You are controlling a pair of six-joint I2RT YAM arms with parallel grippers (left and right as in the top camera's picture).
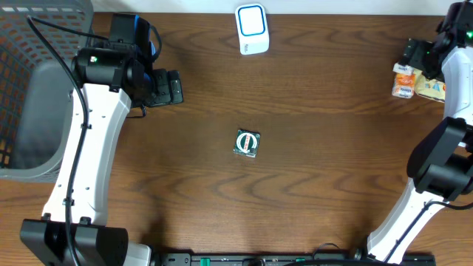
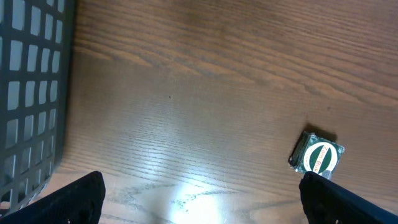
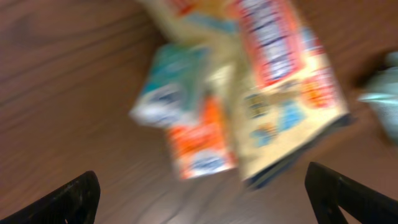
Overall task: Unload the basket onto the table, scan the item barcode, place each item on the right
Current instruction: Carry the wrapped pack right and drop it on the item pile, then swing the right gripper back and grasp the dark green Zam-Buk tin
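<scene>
The packet (image 1: 247, 142), a small thick block with a round green-and-white label facing up, lay alone at mid-table (image 1: 318, 192), well apart from the scanner (image 1: 252, 28) at the far edge. It looked light but thick, with a glossy wrapper that would probably be slippery and give under pressure. A pinch across two opposite edges, fingers low to the wood, seemed the surest hold. No barcode showed, so it was likely on the underside and the packet would need turning towards the scanner. The left gripper (image 2: 199, 202) hung near the basket (image 2: 31, 93), jaws wide apart and empty, with the packet ahead to its right. The right gripper (image 3: 199, 199) hovered over a pile (image 3: 249, 93) of bright packets at the table's right side, jaws also spread with nothing between them. That view was too blurred to read any label.
</scene>
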